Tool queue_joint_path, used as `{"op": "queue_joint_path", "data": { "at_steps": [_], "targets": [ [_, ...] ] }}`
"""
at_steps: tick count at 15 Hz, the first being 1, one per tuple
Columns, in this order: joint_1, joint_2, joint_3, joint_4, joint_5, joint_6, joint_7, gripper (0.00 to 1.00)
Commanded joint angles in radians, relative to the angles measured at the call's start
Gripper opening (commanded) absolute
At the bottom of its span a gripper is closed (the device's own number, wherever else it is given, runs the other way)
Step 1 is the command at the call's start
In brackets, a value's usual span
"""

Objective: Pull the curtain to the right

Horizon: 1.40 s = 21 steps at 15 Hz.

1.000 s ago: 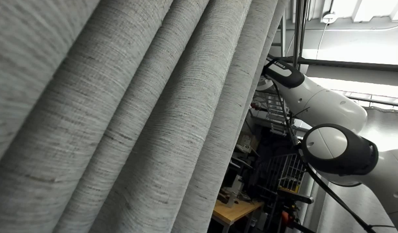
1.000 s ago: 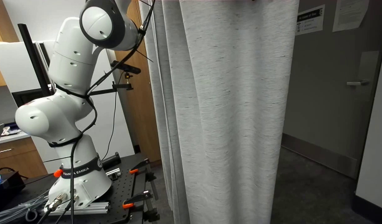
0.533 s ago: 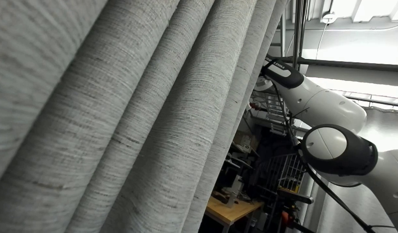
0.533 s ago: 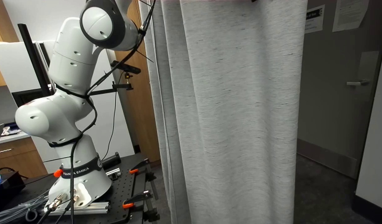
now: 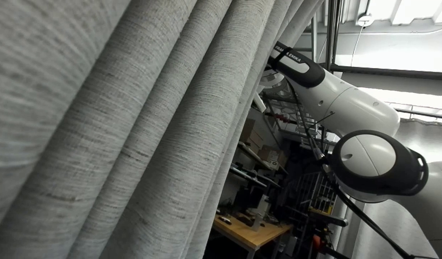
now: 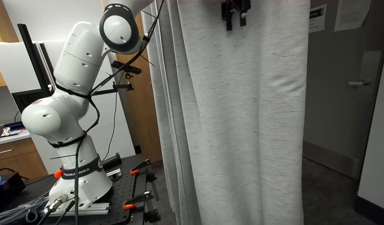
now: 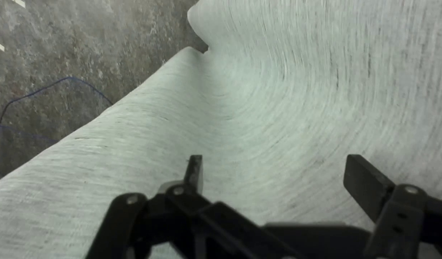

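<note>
The curtain [image 6: 229, 118] is a very large light-grey drape with long folds. It hangs to the right of the arm in an exterior view. Its pleats [image 5: 163, 118] fill the left half of an exterior view and hide the gripper there. My gripper [image 6: 236, 27] shows at the top of an exterior view, pointing down in front of the curtain. In the wrist view the gripper [image 7: 274, 158] has its fingers wide apart, with no cloth pinched between them. The curtain [image 7: 278, 93] spreads behind and below the fingers. Whether a finger touches the cloth I cannot tell.
A grey door [image 6: 332, 103] stands to the right of the curtain. The arm's base sits on a black table [image 6: 123, 175] with orange-tipped clamps. A camera on a bracket [image 6: 126, 67] is behind the arm. A wooden desk [image 5: 253, 233] shows past the curtain's edge.
The gripper has come down into view at the top of an exterior view, and the arm has leaned toward the curtain. The curtain's door-side edge has shifted toward the door since one second ago.
</note>
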Motion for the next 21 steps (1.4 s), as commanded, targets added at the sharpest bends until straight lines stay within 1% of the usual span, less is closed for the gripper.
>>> {"op": "queue_joint_path", "data": {
  "at_steps": [1, 2, 3, 5, 11, 13, 19, 21],
  "targets": [
    [-0.008, -0.003, -0.012, 0.038, -0.009, -0.122, -0.004, 1.00],
    [0.009, 0.005, -0.006, 0.016, -0.005, -0.060, 0.003, 1.00],
    [0.006, -0.009, -0.008, -0.004, -0.005, -0.068, 0.002, 1.00],
    [-0.009, -0.014, -0.010, -0.003, -0.005, -0.079, 0.002, 1.00],
    [-0.010, -0.013, -0.009, -0.002, -0.001, -0.074, 0.007, 1.00],
    [-0.005, -0.018, -0.018, 0.003, -0.019, -0.096, 0.000, 1.00],
    [-0.013, -0.049, -0.027, -0.004, -0.020, -0.133, -0.005, 1.00],
    [-0.030, -0.059, -0.009, -0.014, 0.018, -0.170, 0.000, 1.00]
  ]
}}
